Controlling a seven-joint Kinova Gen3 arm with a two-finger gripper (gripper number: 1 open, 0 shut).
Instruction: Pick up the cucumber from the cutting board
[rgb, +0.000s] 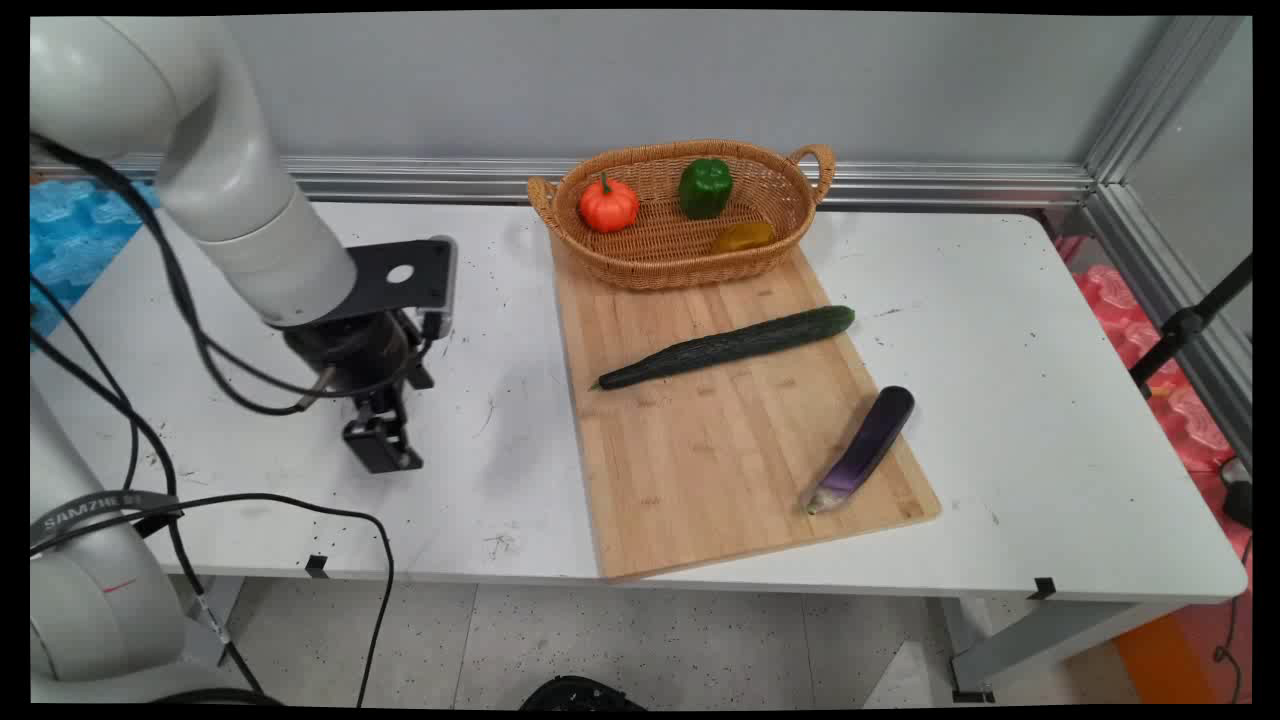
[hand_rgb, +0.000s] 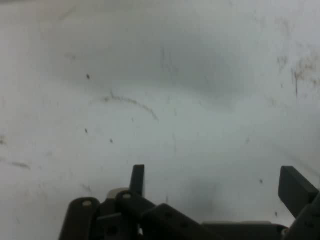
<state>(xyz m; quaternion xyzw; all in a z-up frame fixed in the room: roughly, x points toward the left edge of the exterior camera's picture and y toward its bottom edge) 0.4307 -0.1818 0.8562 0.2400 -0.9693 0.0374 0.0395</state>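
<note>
My black gripper (rgb: 384, 452) hangs low over the bare white table (rgb: 300, 500), left of the wooden cutting board (rgb: 700, 450). In the hand view the gripper (hand_rgb: 216, 186) is open, with only scuffed tabletop (hand_rgb: 160, 100) between its fingertips (hand_rgb: 137, 179). It holds nothing and touches nothing. The nearest object is a long dark green cucumber (rgb: 727, 346) lying slantwise across the board. A purple eggplant (rgb: 864, 448) lies near the board's right front corner.
A wicker basket (rgb: 655, 262) stands at the board's far end, holding an orange pumpkin (rgb: 608, 204), a green bell pepper (rgb: 705, 187) and a yellowish item (rgb: 743, 237). Black cables (rgb: 190, 330) hang from the arm. A wall rail runs behind the table.
</note>
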